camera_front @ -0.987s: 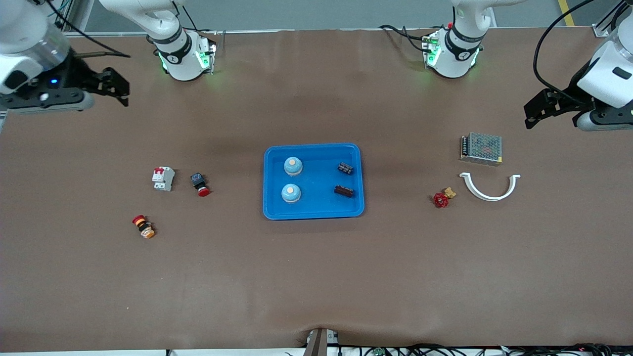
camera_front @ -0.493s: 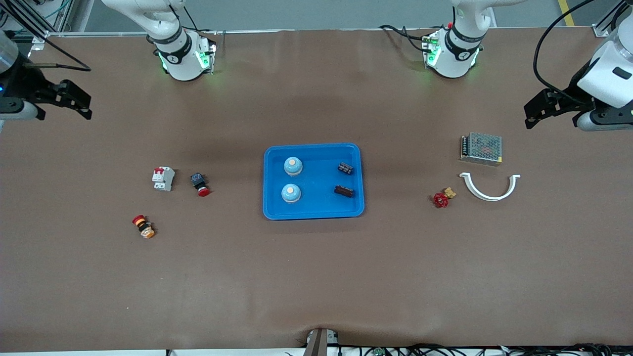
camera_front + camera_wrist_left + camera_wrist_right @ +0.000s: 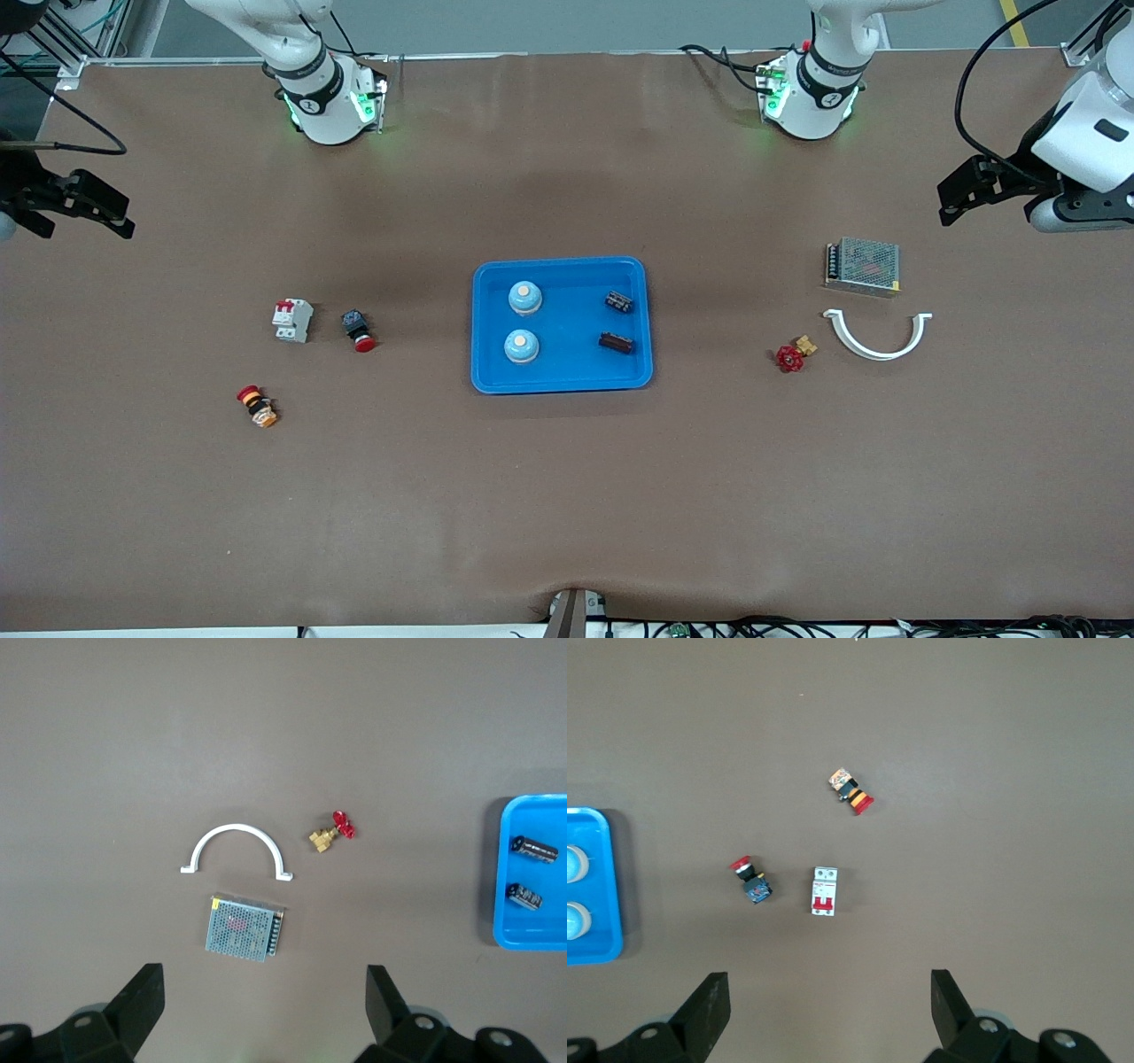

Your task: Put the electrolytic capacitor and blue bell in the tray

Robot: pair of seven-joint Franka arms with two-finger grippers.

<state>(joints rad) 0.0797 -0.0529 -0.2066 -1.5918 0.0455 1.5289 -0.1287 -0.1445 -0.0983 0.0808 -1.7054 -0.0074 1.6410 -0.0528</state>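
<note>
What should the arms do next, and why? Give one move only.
Probably none beyond parking: both blue bells and both electrolytic capacitors lie in the tray. The left gripper and right gripper hang open and empty at the table's ends.

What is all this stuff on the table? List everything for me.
tray: one, bright blue, mid-table.
bells: two, pale blue, in the tray.
capacitors: two, dark, in the tray, toward the left arm's end.
breaker: one, white and red, toward the right arm's end.
push buttons: two, red-capped, one beside the breaker, one nearer the camera.
power supply: one, metal mesh, toward the left arm's end.
clip: one, white, curved, beside the power supply.
valve: one, red and brass, beside the clip.
left gripper: open, above its table end.
right gripper: open, above its table end.
</note>
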